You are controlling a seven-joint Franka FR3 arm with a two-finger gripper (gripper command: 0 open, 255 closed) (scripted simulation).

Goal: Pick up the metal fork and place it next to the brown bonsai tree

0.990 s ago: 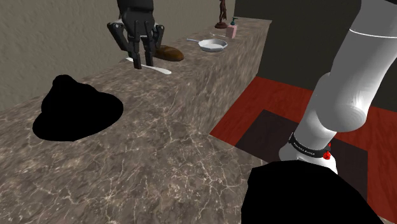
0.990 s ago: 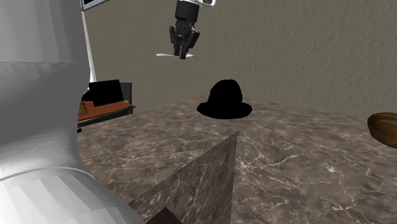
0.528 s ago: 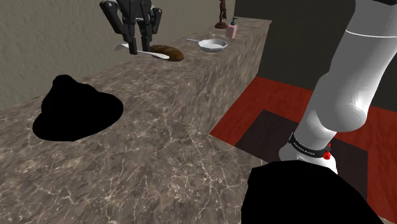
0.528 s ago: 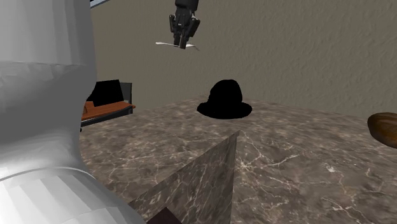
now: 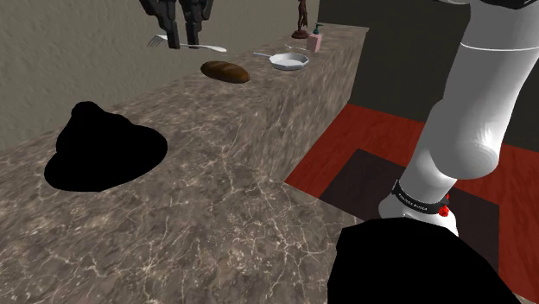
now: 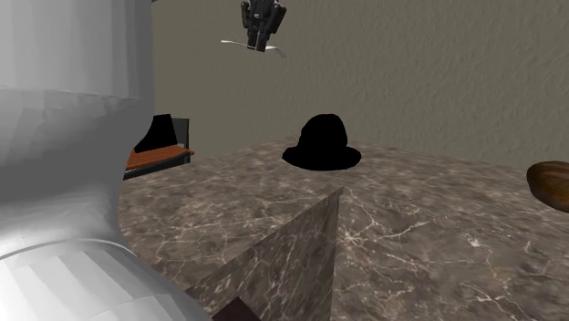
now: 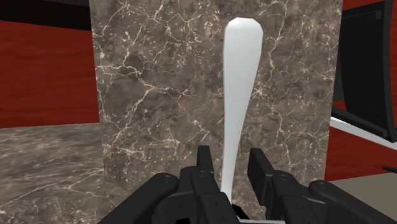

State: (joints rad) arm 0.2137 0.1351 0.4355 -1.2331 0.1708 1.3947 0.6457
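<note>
My black gripper (image 5: 182,41) hangs high above the near part of the marble counter (image 5: 226,164), shut on a pale fork (image 5: 210,48) that lies level across its fingers. In the second exterior view the gripper (image 6: 260,41) holds the fork (image 6: 236,42) well above the counter. The wrist view shows the fork's white handle (image 7: 239,89) running out from between the fingers (image 7: 204,167) of the gripper (image 7: 231,173). The brown bonsai tree (image 5: 301,21) stands at the counter's far end, well beyond the gripper.
A brown bread loaf (image 5: 225,72) lies beyond the gripper. Farther along are a white pan (image 5: 288,60) and a pink bottle (image 5: 317,40). A black hat (image 5: 102,148) sits on the near counter. The red floor with a dark rug (image 5: 380,177) lies beside the counter.
The gripper has risen with the fork, lifting it from well above the counter to higher still, drifting slightly to the shoulder view's left.
</note>
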